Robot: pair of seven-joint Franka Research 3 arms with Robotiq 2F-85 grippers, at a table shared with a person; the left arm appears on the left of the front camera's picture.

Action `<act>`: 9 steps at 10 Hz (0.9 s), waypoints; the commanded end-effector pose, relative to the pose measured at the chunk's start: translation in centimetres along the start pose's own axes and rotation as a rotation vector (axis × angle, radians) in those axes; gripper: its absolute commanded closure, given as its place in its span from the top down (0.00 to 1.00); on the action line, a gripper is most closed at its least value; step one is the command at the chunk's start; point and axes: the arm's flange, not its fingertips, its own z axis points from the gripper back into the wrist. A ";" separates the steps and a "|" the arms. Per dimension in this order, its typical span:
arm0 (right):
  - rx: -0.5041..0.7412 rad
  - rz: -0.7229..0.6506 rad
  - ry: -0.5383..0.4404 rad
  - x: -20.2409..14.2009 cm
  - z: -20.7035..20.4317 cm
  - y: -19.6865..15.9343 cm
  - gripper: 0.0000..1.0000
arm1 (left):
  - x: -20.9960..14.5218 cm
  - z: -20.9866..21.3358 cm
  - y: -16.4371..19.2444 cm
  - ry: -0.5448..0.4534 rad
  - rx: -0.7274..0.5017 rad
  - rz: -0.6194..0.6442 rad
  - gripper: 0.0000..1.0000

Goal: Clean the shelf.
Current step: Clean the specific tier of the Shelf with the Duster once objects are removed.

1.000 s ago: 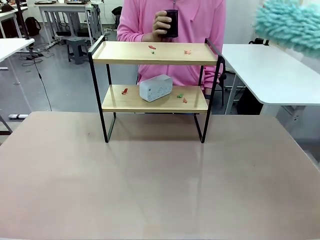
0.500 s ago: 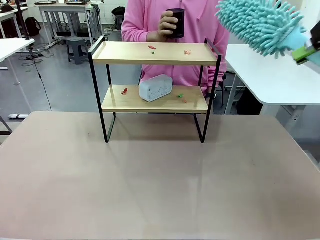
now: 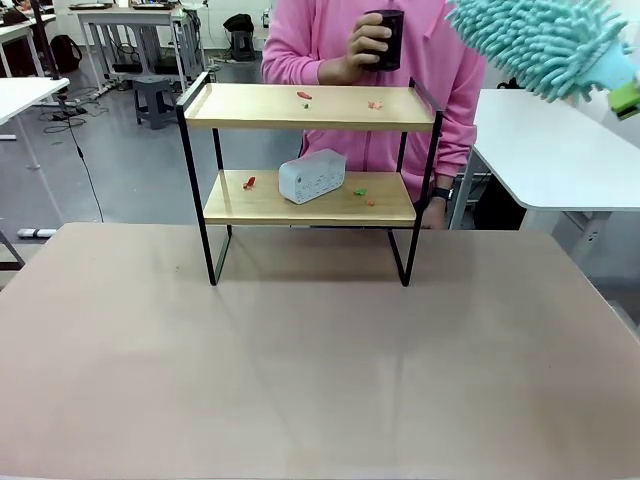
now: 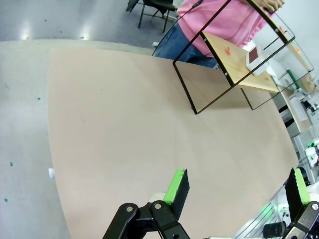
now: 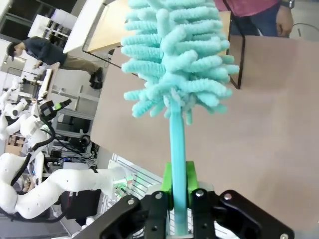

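The shelf [image 3: 310,105], two light wooden boards on a thin black frame, stands at the table's far middle; it also appears in the left wrist view as the shelf [image 4: 239,64]. Small red and green scraps [image 3: 304,95] lie on both boards, and a white box [image 3: 311,175] sits on the lower one. My right gripper [image 5: 178,191] is shut on the handle of a fluffy teal duster [image 3: 545,40], held high at the upper right, above and right of the shelf. My left gripper [image 4: 234,186] hangs open over the table. A person in pink holds a dark cup [image 3: 387,38] behind the shelf.
The brown table [image 3: 320,360] stretches bare in front of the shelf. A white table [image 3: 560,150] stands to the right behind it, and more tables and a stool fill the room at the back left.
The duster has swung in from the top right toward the shelf, then risen a little. The person has shifted right and lifted the cup higher.
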 end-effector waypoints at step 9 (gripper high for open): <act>-0.252 -0.081 0.016 7.5 -13.4 9.3 0.00 | 0.1 -0.1 -0.1 -0.020 -0.013 -0.020 1.00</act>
